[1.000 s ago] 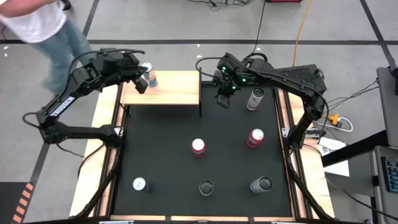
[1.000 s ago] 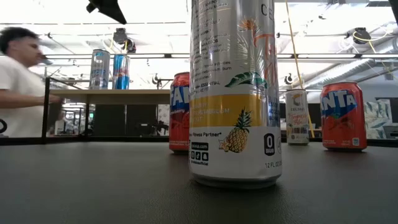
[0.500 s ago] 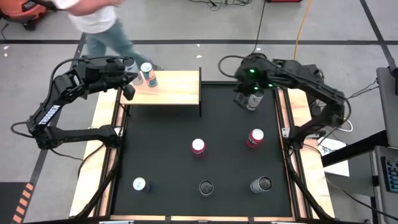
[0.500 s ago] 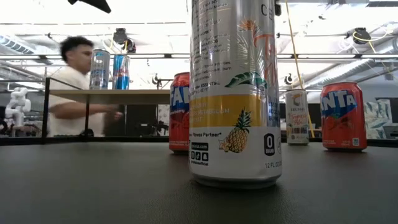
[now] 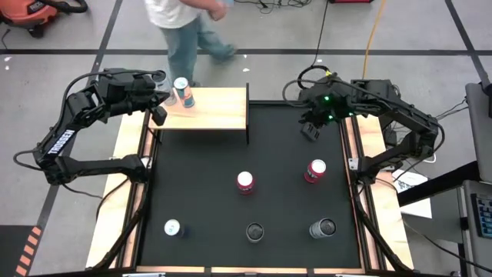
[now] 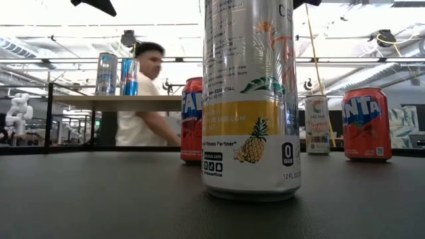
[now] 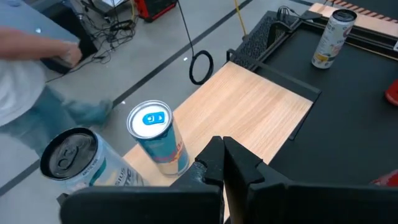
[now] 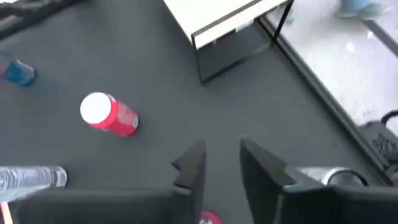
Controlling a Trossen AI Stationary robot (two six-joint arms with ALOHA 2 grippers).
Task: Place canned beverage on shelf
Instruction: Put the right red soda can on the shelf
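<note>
Hovering empty, right fingers (image 5: 310, 129) slightly parted above the mat's far-right edge; left fingers (image 5: 159, 114) pressed together beside the shelf (image 5: 211, 111)

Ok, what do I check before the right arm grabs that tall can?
1. Right tool open, empty: ok.
2. Tall can inside the tool: not ok, it stands beside it.
3. Free space on shelf: ok, blue can and silver can take one end only.
4. Left tool shut, clear of the free end: ok.
5. Person away from shelf: not ok, just behind it.
</note>
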